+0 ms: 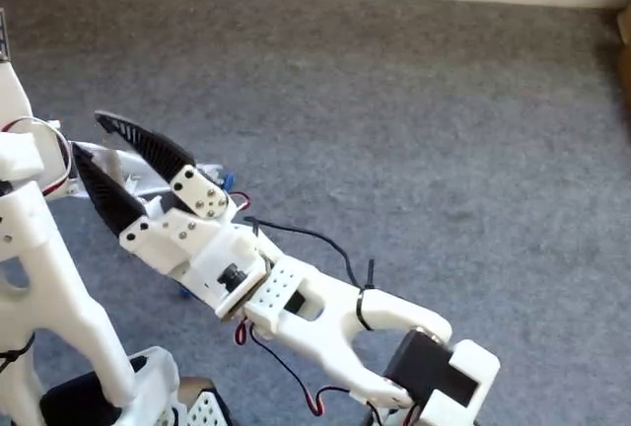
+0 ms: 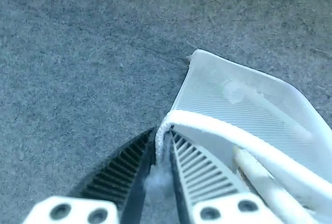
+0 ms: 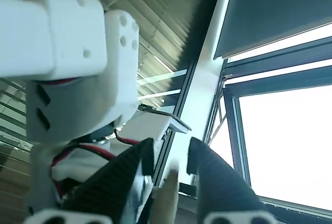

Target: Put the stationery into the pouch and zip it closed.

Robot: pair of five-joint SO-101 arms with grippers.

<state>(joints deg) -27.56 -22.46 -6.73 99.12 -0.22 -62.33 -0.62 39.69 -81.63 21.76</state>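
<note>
The left wrist view looks straight down on the left gripper (image 2: 162, 133), whose jaws are pressed together on the thick white rim of the pouch (image 2: 244, 99). One black ribbed finger (image 2: 122, 169) lies bare outside it, and the other is seen through the pale mesh. The pouch is a white, finely ribbed, see-through bag. It spreads away from the jaws over the grey surface (image 2: 78, 53), with one corner standing out against the grey. The high view gives the wider layout. The right arm (image 1: 325, 308) stretches from the near edge across the grey, and the right gripper (image 1: 86, 131) points at the white links of the left arm (image 1: 49, 268) at the side of the table. From above its black fingers form a narrow V. The right wrist view looks upward past those fingers, which are opening around a pale stick (image 3: 167, 198) that stands up between them. The stick's far end and exact kind cannot be made out. Behind it are the left arm's white housing with red wires, a slatted ceiling (image 3: 155, 27) and a bright window (image 3: 280, 146).
</note>
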